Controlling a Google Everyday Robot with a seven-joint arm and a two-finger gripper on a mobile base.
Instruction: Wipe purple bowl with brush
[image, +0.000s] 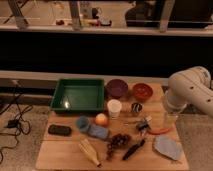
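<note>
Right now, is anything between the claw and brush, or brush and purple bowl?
The red-handled pliers separate the claw, over the table at right, from the brush just before it. The white cup stands between brush and purple bowl.
</note>
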